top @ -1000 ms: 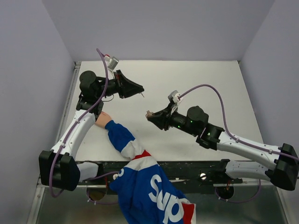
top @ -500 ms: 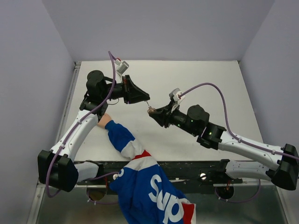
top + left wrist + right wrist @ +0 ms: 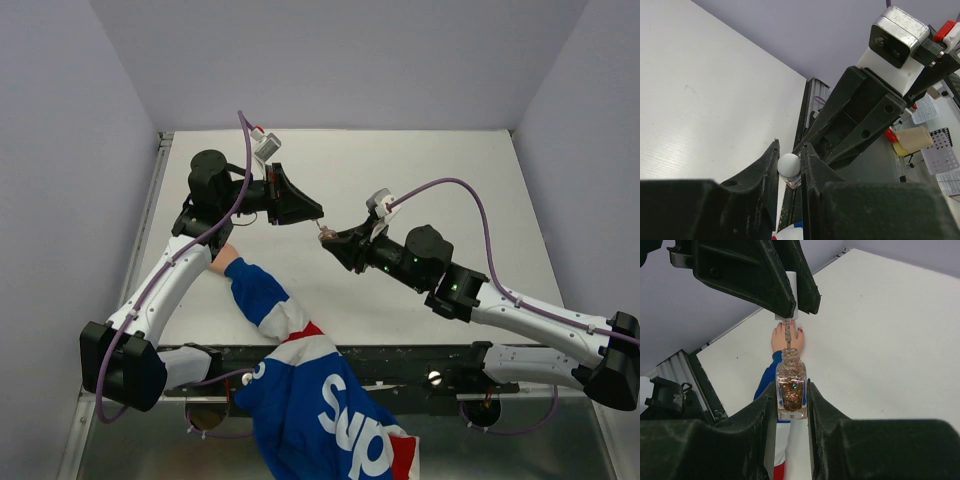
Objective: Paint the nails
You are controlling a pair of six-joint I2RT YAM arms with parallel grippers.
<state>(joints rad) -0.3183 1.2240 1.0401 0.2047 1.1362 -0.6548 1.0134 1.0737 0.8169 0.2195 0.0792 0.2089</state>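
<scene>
A bare hand (image 3: 222,257) in a blue, white and red sleeve (image 3: 300,370) lies flat on the table, mostly under my left arm. In the right wrist view the hand (image 3: 796,340) shows reddish nails (image 3: 800,330). My right gripper (image 3: 328,238) is shut on a small clear bottle of glittery polish (image 3: 791,387), held upright above the table. My left gripper (image 3: 312,213) is shut on the pale cap (image 3: 789,165). The cap's brush stem (image 3: 787,337) reaches down into the bottle's neck. Both grippers meet tip to tip, well right of the hand.
The white table (image 3: 440,170) is walled at the back and sides. A metal rail (image 3: 150,200) runs along its left edge. The arm bases and a black bar (image 3: 420,360) sit at the near edge. Purple cables (image 3: 450,185) arc over both arms.
My left gripper has swung right and down with the cap, bringing the brush to the bottle's neck. My right gripper has edged up to meet it. The hand has stayed put.
</scene>
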